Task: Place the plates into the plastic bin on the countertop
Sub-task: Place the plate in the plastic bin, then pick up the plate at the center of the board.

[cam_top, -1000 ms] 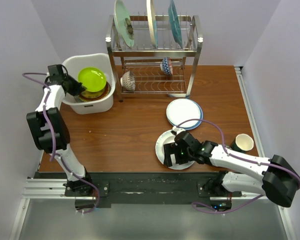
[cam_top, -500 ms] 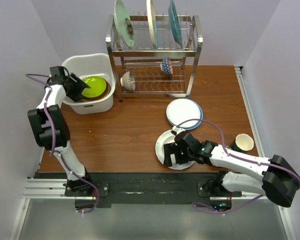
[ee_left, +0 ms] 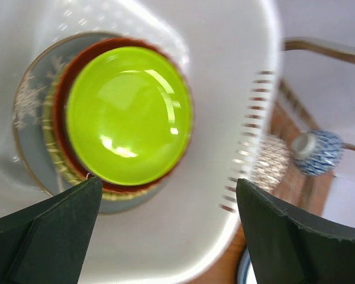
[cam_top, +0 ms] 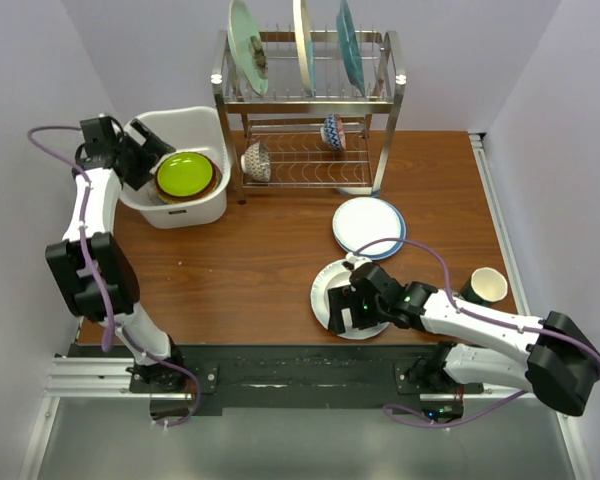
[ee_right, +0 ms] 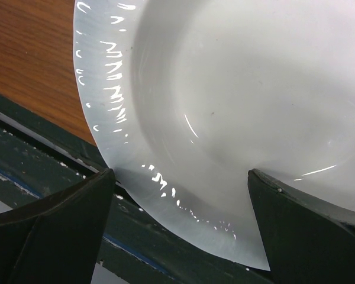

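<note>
Moved: left gripper dropped lime green plate, backed off, jaws wide
Stack in plastic bin: four plates
Right gripper: wide over white plate

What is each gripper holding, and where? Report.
Nothing held: left gripper open, clear of the lime green plate; right gripper open over the white plate.

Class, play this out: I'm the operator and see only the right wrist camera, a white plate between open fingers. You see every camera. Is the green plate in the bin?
Observer: Yes, the green plate lies flat in the bin, topping a stack.
Operator: And the left gripper?
Observer: The left gripper is open above the bin, holding nothing.
Operator: Any plates left besides mine?
Observer: Three plates stand upright in the rack.
</note>
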Robot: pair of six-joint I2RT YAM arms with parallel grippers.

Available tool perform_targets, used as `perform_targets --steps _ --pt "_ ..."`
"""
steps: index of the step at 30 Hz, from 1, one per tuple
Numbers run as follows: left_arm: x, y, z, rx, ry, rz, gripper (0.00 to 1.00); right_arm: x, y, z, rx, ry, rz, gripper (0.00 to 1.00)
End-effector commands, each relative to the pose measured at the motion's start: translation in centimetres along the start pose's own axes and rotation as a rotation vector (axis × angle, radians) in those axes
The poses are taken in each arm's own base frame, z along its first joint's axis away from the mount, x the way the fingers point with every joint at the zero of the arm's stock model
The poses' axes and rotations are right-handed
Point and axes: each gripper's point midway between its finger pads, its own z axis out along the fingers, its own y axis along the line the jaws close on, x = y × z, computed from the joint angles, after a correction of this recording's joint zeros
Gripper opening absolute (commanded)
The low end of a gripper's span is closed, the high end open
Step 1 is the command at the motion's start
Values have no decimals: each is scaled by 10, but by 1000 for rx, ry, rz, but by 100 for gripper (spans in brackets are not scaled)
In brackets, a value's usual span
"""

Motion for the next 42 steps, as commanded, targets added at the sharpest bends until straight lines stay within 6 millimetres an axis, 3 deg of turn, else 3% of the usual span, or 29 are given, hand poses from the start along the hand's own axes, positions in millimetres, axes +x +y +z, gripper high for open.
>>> perform_targets --steps 1,6,12,15,20,28,33,42 --pt "-34 -66 -71 213 -142 96 100 13 -7 -8 29 53 13 99" --pt "-9 -82 -98 310 -94 127 100 4 0 -18 14 31 5 99" --pt "46 -87 -128 364 -34 188 100 -6 10 -32 -15 6 4 99" --pt "78 -88 -133 374 14 219 100 -11 13 -39 -27 -14 5 99" --pt "130 -91 -135 393 110 270 100 -16 21 -54 -55 -27 13 99" --pt "212 -70 -133 408 279 294 99 -28 32 -77 -96 -75 28 99" --pt "281 -66 -130 423 411 324 98 -33 38 -86 -122 -89 34 99" --pt "392 -76 -124 431 619 417 95 -40 42 -98 -131 -112 34 99"
